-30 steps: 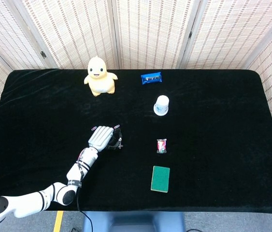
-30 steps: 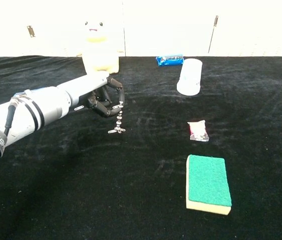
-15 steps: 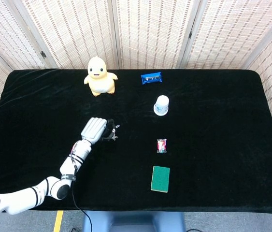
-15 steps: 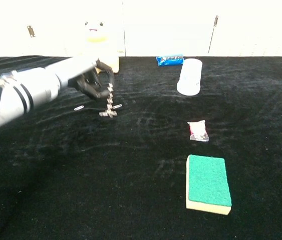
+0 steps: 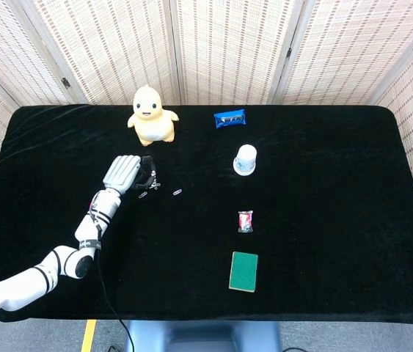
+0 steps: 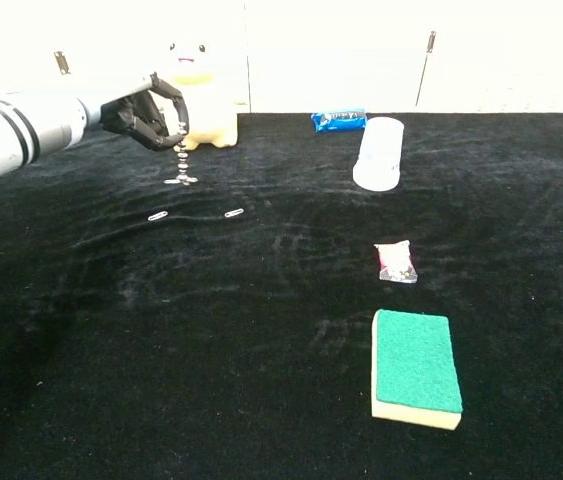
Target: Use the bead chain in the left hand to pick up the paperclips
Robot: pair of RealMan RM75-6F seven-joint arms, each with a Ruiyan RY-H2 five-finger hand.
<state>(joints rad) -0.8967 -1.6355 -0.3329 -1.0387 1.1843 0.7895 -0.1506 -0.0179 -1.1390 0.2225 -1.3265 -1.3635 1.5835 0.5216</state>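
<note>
Even, bright light, sharp focus in both views, blown-out white background behind the black cloth (image 6: 261, 380).

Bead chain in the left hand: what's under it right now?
The bead chain hangs from the left hand with several paperclips clinging to its lower end. Below lies black tablecloth; two loose paperclips lie nearer the camera. Nothing is covered.

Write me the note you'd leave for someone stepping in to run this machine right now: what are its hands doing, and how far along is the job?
Left hand: raised above the black table, holding the short silvery bead chain, which hangs down with several paperclips clinging to its lower end.
Right hand: not in view.
Done: those clips are lifted.
Left: two silvery wire paperclips lie loose on the cloth below the chain.
</note>
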